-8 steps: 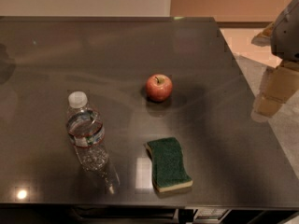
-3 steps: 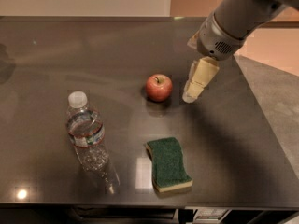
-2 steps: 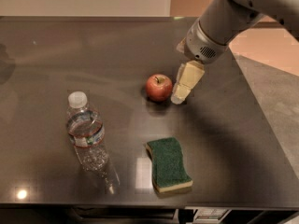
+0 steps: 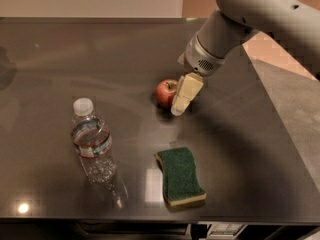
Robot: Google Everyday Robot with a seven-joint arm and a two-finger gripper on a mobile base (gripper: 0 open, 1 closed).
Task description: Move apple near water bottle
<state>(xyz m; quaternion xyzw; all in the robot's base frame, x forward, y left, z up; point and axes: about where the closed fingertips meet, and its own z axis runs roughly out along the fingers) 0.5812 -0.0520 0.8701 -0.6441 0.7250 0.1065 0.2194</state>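
The small red apple (image 4: 166,92) sits near the middle of the dark table (image 4: 60,59). The clear water bottle (image 4: 92,144) with a white cap and a blue-red-white label stands at the front left, well apart from the apple. My gripper (image 4: 181,104) hangs from the grey arm that reaches in from the upper right. Its cream finger (image 4: 186,93) stands right beside the apple's right side, low over the table. The apple partly hides behind the finger.
A green sponge with a yellow underside (image 4: 179,175) lies at the front, right of the bottle and below the apple. The table's right edge runs diagonally at the right, with lighter floor (image 4: 295,109) beyond it.
The arm has swung in from the far right and moved left and down, so the gripper now stands against the apple's right side. The apple, bottle and sponge have not moved.
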